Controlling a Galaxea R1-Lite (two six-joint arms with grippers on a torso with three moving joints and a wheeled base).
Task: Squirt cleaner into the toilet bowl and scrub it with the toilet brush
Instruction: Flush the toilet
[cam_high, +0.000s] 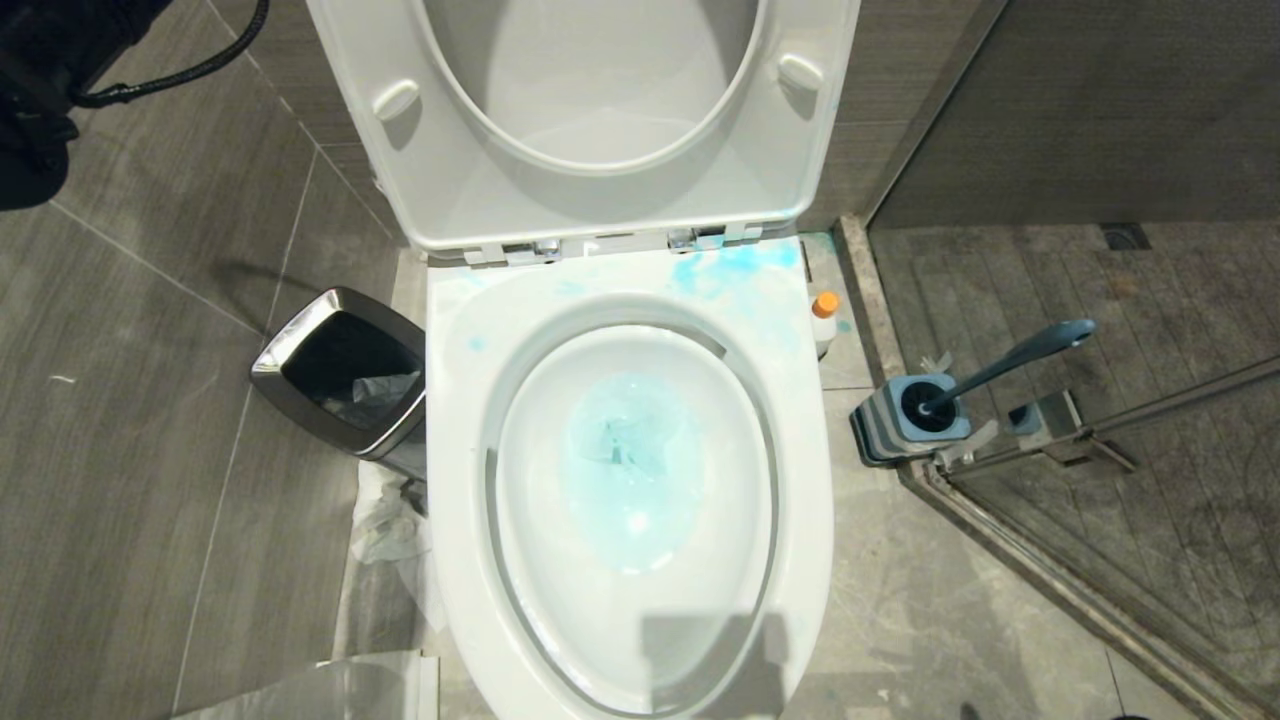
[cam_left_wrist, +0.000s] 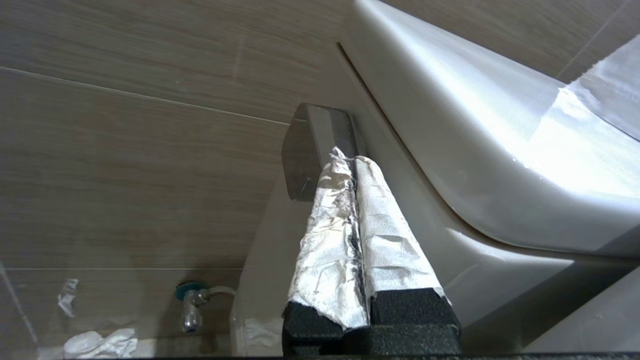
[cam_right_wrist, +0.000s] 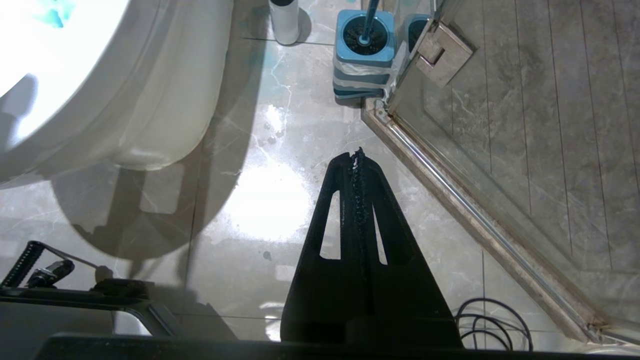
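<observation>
The toilet bowl (cam_high: 460, 400) is white, with its seat and lid (cam_high: 600, 200) raised, pale blue liquid in the water and blue smears on the back rim. The cleaner (cam_high: 824, 320), a small white bottle with an orange cap, stands on the floor just right of the bowl. The toilet brush (cam_high: 1010, 365) leans in its grey-blue holder (cam_high: 905, 420) further right. My left gripper (cam_left_wrist: 349, 157), its fingers wrapped in white paper, is shut on nothing beside the bowl's outer wall (cam_left_wrist: 475, 150). My right gripper (cam_right_wrist: 357, 155) hangs shut over the floor, short of the brush (cam_right_wrist: 370, 15).
A steel-rimmed waste bin (cam_high: 340, 375) with a liner stands left of the bowl. A glass shower door with a metal hinge (cam_right_wrist: 442, 50) and floor rail runs close behind the brush holder. A water valve (cam_left_wrist: 192, 300) sits on the wall. Cables (cam_right_wrist: 495, 320) lie on the floor.
</observation>
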